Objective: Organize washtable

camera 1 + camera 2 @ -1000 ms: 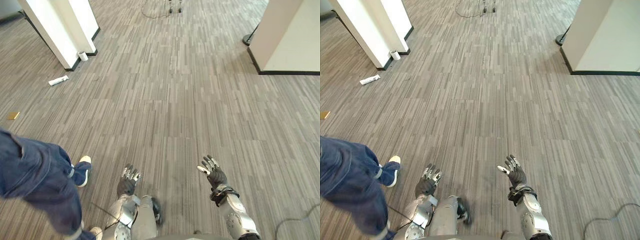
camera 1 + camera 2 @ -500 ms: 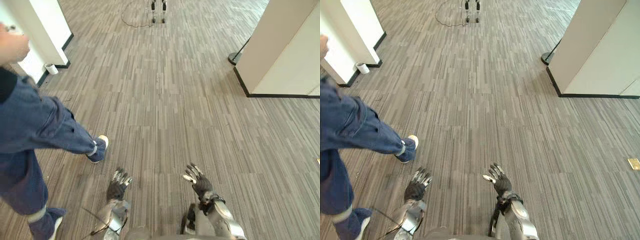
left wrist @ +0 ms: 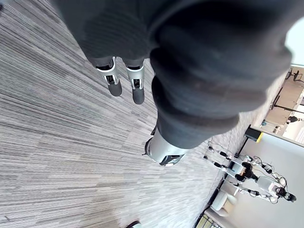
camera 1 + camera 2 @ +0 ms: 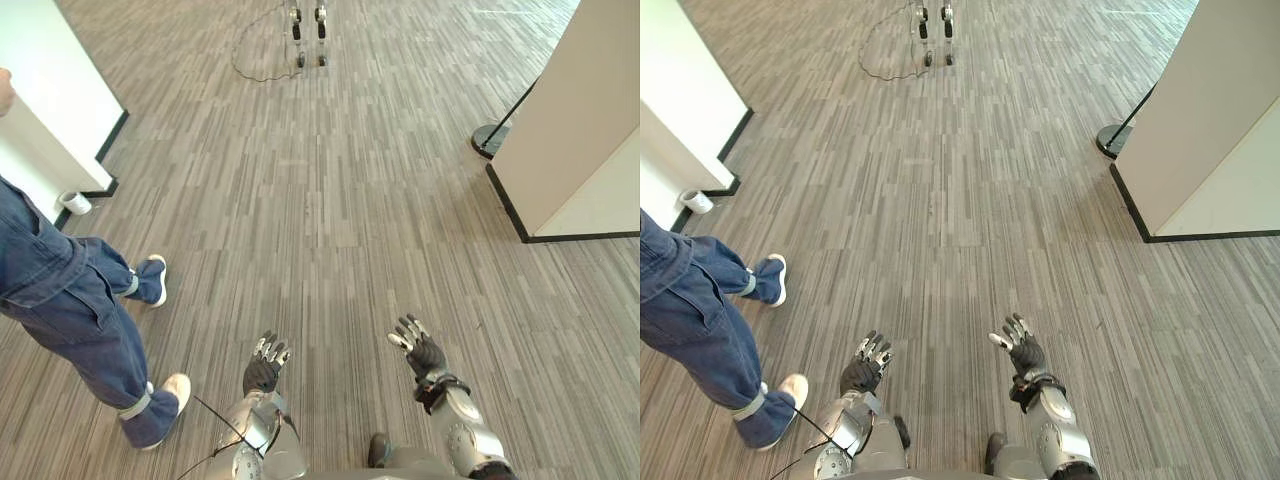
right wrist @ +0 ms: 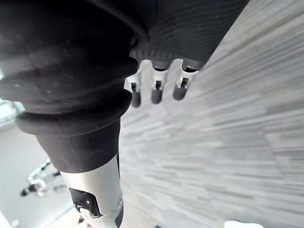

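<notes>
Over the striped grey carpet [image 4: 330, 200], the left hand [image 4: 263, 368] and the right hand [image 4: 422, 352] hung side by side. Each had its fingers straight and spread wide, and neither held anything. The white partition [image 4: 580, 110] rose well beyond the right hand, its black skirting edging a broad free run of carpet to the partition's left. Its top was cut off by the frame. A dark round stand base [image 4: 489, 140] sat just beside the partition's left face. Across that run from the partition, near the left hand, stood a person in blue trousers [image 4: 60, 300], cropped above the hip. Behind the person was a white column [image 4: 45, 110] with a small white cup [image 4: 73, 203] at its foot. Farther off than the partition were the feet and lower legs of another robot. What they carried was cut off.
</notes>
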You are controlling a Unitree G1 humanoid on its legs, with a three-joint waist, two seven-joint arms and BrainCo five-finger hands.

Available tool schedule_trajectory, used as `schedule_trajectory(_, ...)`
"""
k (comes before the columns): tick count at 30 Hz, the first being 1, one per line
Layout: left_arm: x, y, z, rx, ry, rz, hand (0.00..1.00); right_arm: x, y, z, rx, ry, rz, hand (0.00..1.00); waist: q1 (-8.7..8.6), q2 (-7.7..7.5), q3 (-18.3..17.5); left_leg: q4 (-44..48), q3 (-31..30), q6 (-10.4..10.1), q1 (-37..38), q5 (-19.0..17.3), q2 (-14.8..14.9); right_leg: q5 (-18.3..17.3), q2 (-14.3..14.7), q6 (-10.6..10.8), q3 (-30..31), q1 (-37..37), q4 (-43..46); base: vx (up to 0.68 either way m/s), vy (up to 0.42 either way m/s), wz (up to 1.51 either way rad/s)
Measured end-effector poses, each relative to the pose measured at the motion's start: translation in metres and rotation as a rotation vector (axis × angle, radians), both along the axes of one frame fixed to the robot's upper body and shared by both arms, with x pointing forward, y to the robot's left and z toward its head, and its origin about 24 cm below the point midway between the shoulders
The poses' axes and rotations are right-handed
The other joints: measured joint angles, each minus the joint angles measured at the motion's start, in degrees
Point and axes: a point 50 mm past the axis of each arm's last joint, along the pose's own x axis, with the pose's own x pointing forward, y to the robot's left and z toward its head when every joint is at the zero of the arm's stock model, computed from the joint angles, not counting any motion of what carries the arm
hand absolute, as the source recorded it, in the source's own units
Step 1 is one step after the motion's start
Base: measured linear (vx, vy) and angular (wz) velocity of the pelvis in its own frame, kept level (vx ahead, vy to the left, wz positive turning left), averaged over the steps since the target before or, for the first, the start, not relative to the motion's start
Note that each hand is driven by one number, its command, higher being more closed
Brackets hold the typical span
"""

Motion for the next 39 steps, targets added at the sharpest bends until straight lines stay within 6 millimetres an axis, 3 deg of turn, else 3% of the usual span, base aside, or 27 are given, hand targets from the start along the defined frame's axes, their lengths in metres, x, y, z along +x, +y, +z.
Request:
schedule_trajectory(2, -0.004, 0.005, 0.003, -0.008, -0.007, 0.059, 0.00, 0.002, 0.001, 0.002, -0.001, -0.007, 0.004, 0.00, 0.33, 0.28, -0.1, -21.7, -0.5, -4.9, -2.5, 3.6, -3.4, -3.5, -0.9, 2.1, 0.4, 3.0, -0.6, 0.71, 0.193, -0.40)
schedule_trajectory(3, -0.012, 0.011, 0.004, -0.009, -0.002, 0.101, 0.00, -0.001, 0.002, -0.001, -0.002, 0.005, 0.007, 0.00, 1.05, 0.94, -0.2, -31.2, -2.0, -6.2, -2.5, 9.8, -4.8, -6.3, -1.9, 4.2, 1.4, 5.5, -0.5, 0.72, 0.293, -0.51)
schedule_trajectory(4, -0.018, 0.016, 0.002, 0.003, 0.020, 0.132, 0.00, -0.007, 0.006, -0.008, -0.002, 0.040, 0.024, 0.00, 2.18, -0.76, -0.8, -27.7, -2.3, -2.1, -2.3, 14.3, -6.8, -8.4, -4.0, 5.7, 2.1, 7.0, 0.8, 0.73, 0.292, -0.46)
schedule_trajectory(5, -0.019, 0.019, 0.002, 0.007, 0.023, 0.147, 0.00, -0.008, 0.009, -0.009, 0.000, 0.049, 0.035, 0.00, 2.39, -1.52, -1.1, -24.8, -2.1, 1.0, -2.8, 11.9, -7.4, -8.7, -5.3, 6.1, 1.8, 6.9, 2.7, 0.76, 0.309, -0.29)
schedule_trajectory(7, -0.017, 0.027, 0.006, 0.031, 0.011, 0.167, 0.00, -0.008, 0.017, -0.009, -0.003, 0.049, 0.069, 0.00, 3.05, -2.87, -1.3, -16.3, -0.1, 4.9, -2.0, 2.7, -8.2, -8.5, -10.2, 5.9, 1.6, 0.4, 23.4, 0.94, 0.410, -0.06)
schedule_trajectory(9, -0.015, 0.031, 0.009, 0.069, 0.001, 0.145, 0.00, -0.007, 0.029, -0.008, 0.020, 0.043, 0.086, 0.00, 2.52, -4.66, -1.0, -17.2, 0.8, 6.2, 3.3, -1.3, -11.0, -3.6, -14.2, 4.9, 1.1, -7.0, 43.7, 0.71, 0.298, 0.02)
schedule_trajectory(12, -0.016, 0.037, 0.013, 0.137, -0.010, 0.097, 0.00, -0.016, 0.038, -0.011, 0.036, 0.054, 0.106, 0.00, 1.15, -4.13, -1.0, -25.1, 0.3, 5.7, 17.2, -5.1, -12.9, -4.2, -12.8, 3.5, -1.7, -14.2, 60.3, 0.64, 0.124, 0.03)
schedule_trajectory(16, -0.004, 0.024, 0.019, 0.156, -0.057, -0.010, 0.00, -0.040, 0.030, -0.024, 0.040, 0.115, 0.081, 0.00, -2.55, -4.33, -1.5, -34.2, -4.6, 4.0, 27.1, -6.7, -14.5, -8.0, -9.6, 2.6, -6.6, -26.7, 48.7, 0.60, 0.009, 0.62)
schedule_trajectory(17, 0.003, 0.015, 0.019, 0.147, -0.071, -0.058, 0.00, -0.047, 0.027, -0.029, 0.040, 0.145, 0.065, 0.00, -3.64, -4.25, -1.4, -36.0, -6.0, 3.3, 29.5, -7.3, -14.4, -6.4, -9.0, 3.5, -6.6, -29.8, 35.9, 0.63, -0.091, 0.89)
schedule_trajectory(19, 0.008, 0.001, 0.016, 0.135, -0.066, -0.113, 0.00, -0.049, 0.024, -0.031, 0.039, 0.164, 0.063, 0.00, -4.60, -4.45, -1.5, -39.9, -7.2, -1.0, 36.6, -9.5, -14.6, 2.0, -10.3, 6.5, -9.3, -32.6, 10.3, 0.81, -0.165, 0.67)
schedule_trajectory(21, 0.006, -0.004, 0.010, 0.131, -0.039, -0.142, 0.00, -0.049, 0.028, -0.029, 0.049, 0.159, 0.074, 0.00, -4.83, -4.35, -2.4, -39.8, -8.2, -4.2, 41.4, -11.3, -13.8, 2.7, -10.3, 6.2, -9.5, -35.3, 9.4, 0.75, -0.184, 0.48)
schedule_trajectory(22, 0.003, -0.004, 0.008, 0.135, -0.027, -0.147, 0.00, -0.051, 0.030, -0.030, 0.058, 0.164, 0.072, 0.00, -5.03, -5.27, -3.1, -36.8, -8.9, -4.7, 41.5, -11.6, -13.8, 2.4, -10.2, 5.1, -9.1, -35.3, 9.4, 0.93, -0.250, 0.44)
schedule_trajectory(23, -0.001, -0.006, 0.002, 0.126, 0.002, -0.149, 0.00, -0.051, 0.028, -0.030, 0.054, 0.167, 0.070, 0.00, -4.63, -4.74, -3.9, -29.4, -10.3, -4.8, 40.1, -11.6, -11.7, 9.7, -8.4, 0.1, -6.8, -35.2, 11.6, 1.10, -0.368, 0.39)
schedule_trajectory(24, -0.006, -0.017, -0.003, 0.088, 0.026, -0.151, 0.00, -0.047, 0.019, -0.028, 0.028, 0.154, 0.062, 0.00, -4.66, -0.26, -5.2, -10.7, -11.7, -5.8, 31.7, -5.9, -4.8, 12.8, -4.9, -1.5, -8.3, -34.0, 14.2, 0.88, -0.328, 0.23)
schedule_trajectory(25, -0.007, -0.020, -0.004, 0.076, 0.028, -0.151, 0.00, -0.044, 0.015, -0.027, 0.013, 0.146, 0.064, 0.00, -4.42, 1.73, -4.7, -3.6, -11.8, -5.5, 29.0, 0.0, -2.0, 12.9, -3.1, -1.7, -9.1, -32.4, 14.7, 1.04, -0.328, -0.15)
schedule_trajectory(26, -0.012, -0.026, -0.009, 0.043, 0.055, -0.133, 0.00, -0.038, 0.012, -0.025, -0.016, 0.134, 0.078, 0.00, -3.33, 5.61, -4.5, 7.1, -12.0, -5.9, 24.4, 16.2, 3.5, 10.6, 1.1, -2.8, -9.0, -28.5, 13.8, 0.69, -0.154, -0.50)
schedule_trajectory(27, -0.013, -0.029, -0.011, 0.027, 0.068, -0.129, 0.00, -0.035, 0.009, -0.023, -0.030, 0.125, 0.080, 0.00, -2.69, 6.49, -4.1, 13.1, -11.7, -5.5, 21.7, 16.8, 5.8, 9.5, 3.0, -3.2, -8.6, -26.3, 12.7, 1.01, -0.160, -0.77)
schedule_trajectory(28, -0.010, -0.030, -0.010, 0.005, 0.067, -0.121, 0.00, -0.024, 0.009, -0.017, -0.043, 0.099, 0.070, 0.00, -1.53, 6.99, -2.5, 26.2, -11.4, 0.0, 15.4, 12.3, 8.4, 8.1, 5.5, -3.7, -7.1, -18.9, 10.0, 0.81, -0.121, -0.53)
schedule_trajectory(29, -0.007, -0.028, -0.008, 0.008, 0.058, -0.114, 0.00, -0.021, 0.011, -0.015, -0.041, 0.089, 0.067, 0.00, -1.39, 5.83, -1.6, 28.8, -11.0, 1.1, 13.5, 10.2, 8.0, 7.6, 5.6, -3.8, -6.2, -15.7, 8.6, 0.92, -0.144, -0.47)
schedule_trajectory(30, -0.005, -0.022, -0.006, 0.015, 0.046, -0.088, 0.00, -0.014, 0.017, -0.010, -0.029, 0.063, 0.064, 0.00, -1.12, 3.38, -0.5, 29.4, -9.7, 1.8, 9.6, 6.8, 6.7, 7.3, 5.3, -4.1, -4.8, -9.9, 5.2, 0.72, -0.102, -0.33)
schedule_trajectory(31, -0.006, -0.018, -0.005, 0.020, 0.037, -0.066, 0.00, -0.009, 0.022, -0.005, -0.015, 0.035, 0.064, 0.00, -0.80, 1.39, -0.5, 25.2, -8.1, 1.1, 5.5, 4.1, 5.2, 6.9, 4.8, -4.4, -3.6, -5.9, 2.3, 0.70, -0.079, -0.39)
schedule_trajectory(34, -0.002, -0.014, 0.000, 0.030, 0.017, -0.037, 0.00, -0.001, 0.025, 0.003, -0.008, -0.012, 0.065, 0.00, 0.62, -0.18, 0.1, 6.5, -5.2, -0.9, -0.2, 1.5, 2.9, 3.2, 3.2, -2.4, -2.0, -0.2, -0.6, 0.62, 0.039, -0.54)
schedule_trajectory(35, -0.002, -0.014, 0.001, 0.027, 0.018, -0.025, 0.00, -0.003, 0.023, 0.002, -0.010, -0.005, 0.060, 0.00, 0.57, -0.16, 0.3, -9.3, -5.7, -2.8, -0.8, 2.7, 0.0, 0.6, 2.0, -0.2, -2.2, 1.9, -0.6, 0.65, 0.173, -0.23)
schedule_trajectory(36, -0.004, -0.011, 0.004, 0.022, 0.008, 0.006, 0.00, -0.009, 0.022, -0.003, -0.007, 0.015, 0.055, 0.00, 0.31, -0.19, 0.1, -26.1, -6.8, -7.1, 0.5, 5.8, -2.5, -2.0, 0.9, 1.5, -2.0, 3.5, -0.4, 0.62, 0.203, -0.16)
schedule_trajectory(37, -0.006, -0.010, 0.005, 0.019, 0.009, 0.028, 0.00, -0.012, 0.020, -0.005, -0.010, 0.027, 0.053, 0.00, 0.18, 0.30, -0.1, -32.3, -7.7, -8.8, 0.9, 7.1, -3.3, -3.3, 0.7, 2.4, -1.8, 4.7, 0.0, 0.62, 0.276, -0.25)
schedule_trajectory(38, -0.010, -0.006, 0.005, 0.024, 0.013, 0.057, 0.00, -0.019, 0.020, -0.011, -0.011, 0.058, 0.055, 0.00, 0.64, 0.98, -0.5, -34.1, -9.0, -7.2, 0.8, 11.6, -3.8, -7.3, -0.4, 4.3, -0.8, 5.9, 2.8, 0.77, 0.394, -0.45)
schedule_trajectory(39, -0.013, 0.000, 0.004, 0.037, 0.025, 0.077, 0.00, -0.024, 0.025, -0.016, -0.003, 0.087, 0.064, 0.00, 1.59, -0.74, -1.4, -29.1, -8.8, -5.3, 0.9, 13.6, -5.7, -11.3, -3.7, 5.3, 0.6, 5.4, 8.4, 0.79, 0.394, -0.63)
